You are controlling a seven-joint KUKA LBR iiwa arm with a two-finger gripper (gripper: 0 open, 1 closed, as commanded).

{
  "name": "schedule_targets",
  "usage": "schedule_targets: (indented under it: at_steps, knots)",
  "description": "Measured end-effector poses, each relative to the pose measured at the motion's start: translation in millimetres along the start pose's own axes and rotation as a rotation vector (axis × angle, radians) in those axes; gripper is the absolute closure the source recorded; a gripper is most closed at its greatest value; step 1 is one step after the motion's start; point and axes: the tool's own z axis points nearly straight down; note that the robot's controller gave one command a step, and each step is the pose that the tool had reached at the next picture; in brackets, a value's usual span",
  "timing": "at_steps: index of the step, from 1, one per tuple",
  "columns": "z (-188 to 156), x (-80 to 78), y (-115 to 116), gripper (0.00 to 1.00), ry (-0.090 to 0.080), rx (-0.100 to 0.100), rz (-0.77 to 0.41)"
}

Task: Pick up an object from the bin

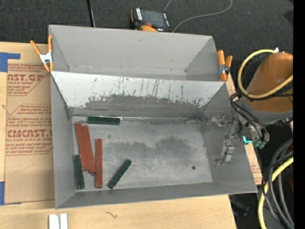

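The grey metal bin [143, 56] takes up the centre of the frame. Its sloped walls run down to a scuffed flat floor.

The arm [248, 123] enters from the right edge. Its orange cover [269, 82] sits at the upper right, outside the bin's rim, with yellow and black cables looped around it.

The gripper [225, 152] hangs at the right side of the bin, close against the right wall and above the right end of the floor. Its opening cannot be told. No object can be made out in it, and the floor directly below it is bare.

All the objects lie well apart from the gripper, in the left part of the floor:

- A pair of red-brown bars [84, 147] lies side by side, touching, running from the upper left of the floor towards the lower left.
- A single red-brown bar [98, 162] lies just to the right of the pair, nearly parallel to it.
- A dark green bar [103, 120] lies flat along the back edge of the floor, at the upper left.
- A second dark green bar [77, 171] lies at the lower left corner, just beside the lower end of the pair.
- A tilted dark green bar [119, 173] lies at the lower centre-left. It is the object nearest the gripper, with bare floor between the two.

A small dark speck [193, 167] sits on the floor to the lower left of the gripper.
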Motion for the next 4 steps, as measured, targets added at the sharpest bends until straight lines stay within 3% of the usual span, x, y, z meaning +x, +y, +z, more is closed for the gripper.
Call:
schedule_targets:
  at_steps: [1, 2, 3, 4]
  knots:
    - [102, 6.1, 104, 0.00, 0.000, -0.003, -0.199]
    - [86, 13.0, 213, 0.00, -0.006, -0.003, 0.049]
    - [114, 16.2, 270, 0.00, -0.004, -0.001, -0.128]
    - [114, 15.9, 268, 1.00, -0.004, 0.002, -0.126]
